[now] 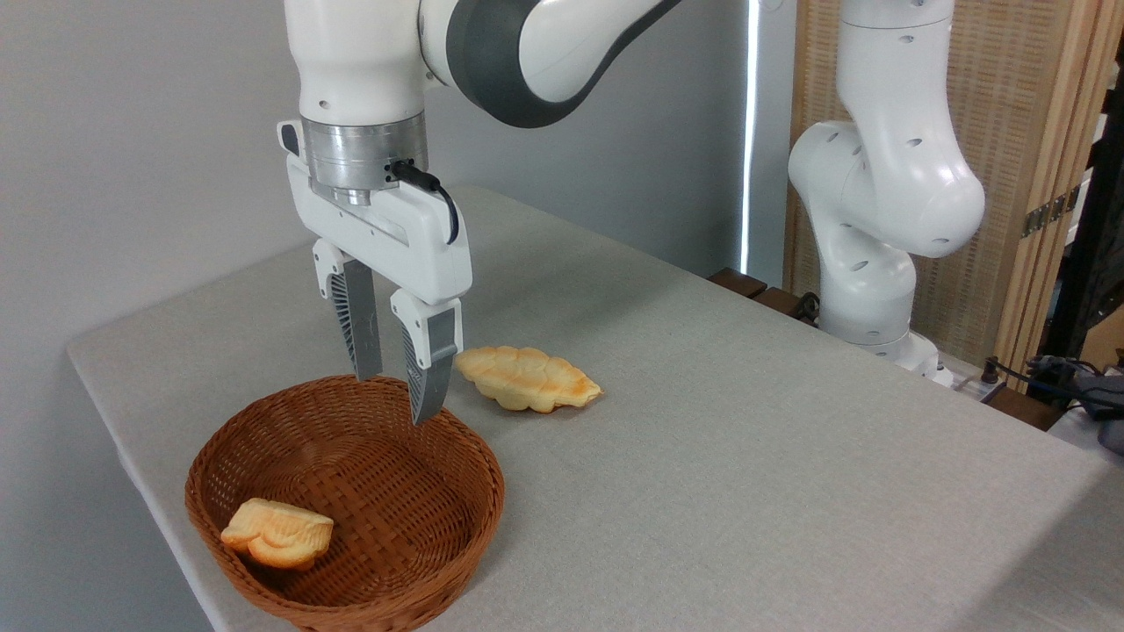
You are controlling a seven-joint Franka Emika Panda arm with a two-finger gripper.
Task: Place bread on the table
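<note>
And here we are with the gripper hanging above the far rim of the basket, fingers pointing straight down, spread apart with a clear gap between them and nothing held. Empty claw, folks.

Down in the basket, the bread sits on the woven floor against the near-left wall, a chunky golden bun with a toasted ridged top. It is well apart from the fingertips: the claw is over the opposite side of the basket and higher up, so no contact at all.

Out on the table, just beyond the basket's far-right rim, lies the longer braided loaf, flat on the grey cloth surface. That one is already on the tabletop, near the fingers but not touching them. The basket itself sits close to the table's near-left corner.

So where does the job stand? By my reading, it is not finished: the bun is still inside the basket, ungrasped. What remains looks like the whole sequence for this piece: bring the claw across to the near-left side of the basket, drop down over the bun, close on it, lift it clear of the rim and set it on open tabletop. There is plenty of bare surface toward the right and far edges for that.
</note>
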